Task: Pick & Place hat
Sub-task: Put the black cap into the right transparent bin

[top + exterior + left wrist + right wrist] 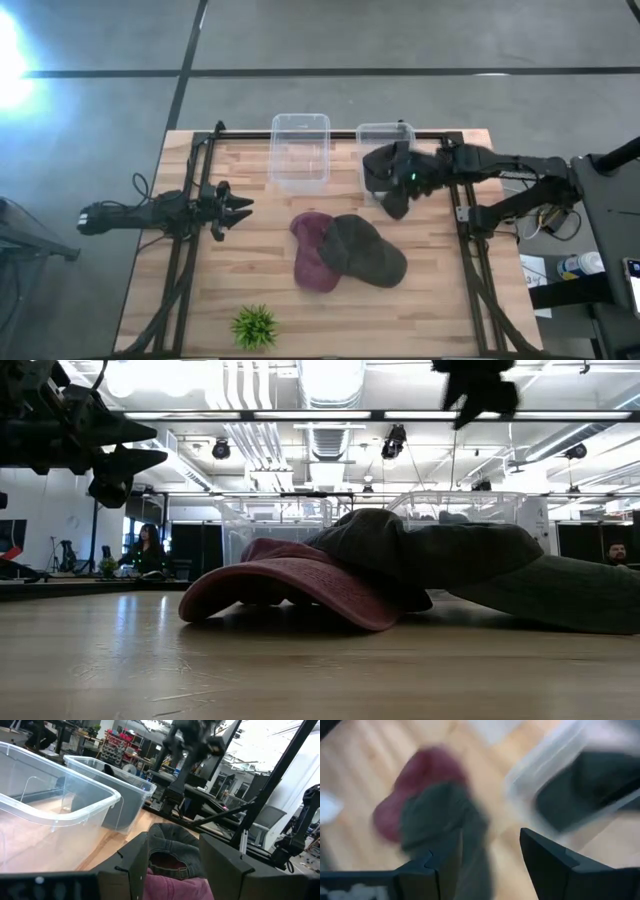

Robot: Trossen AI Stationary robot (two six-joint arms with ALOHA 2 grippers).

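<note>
Two hats lie mid-table. A dark grey hat (365, 250) (450, 560) rests partly on the right side of a red hat (312, 262) (290, 585). A third, black hat (380, 165) (580, 785) sits inside the right clear bin (385, 126). My right gripper (397, 203) (490, 840) hangs open above the table at that bin's near edge, with nothing between its fingers. My left gripper (245, 208) (174, 842) hovers open near the table's left side, pointing at the hats.
A second clear bin (300, 117) stands left of the first, at the far edge. A small green plant (254, 326) sits at the near edge. Black frame rails (470, 240) run along the table's left and right sides. People show in the room beyond.
</note>
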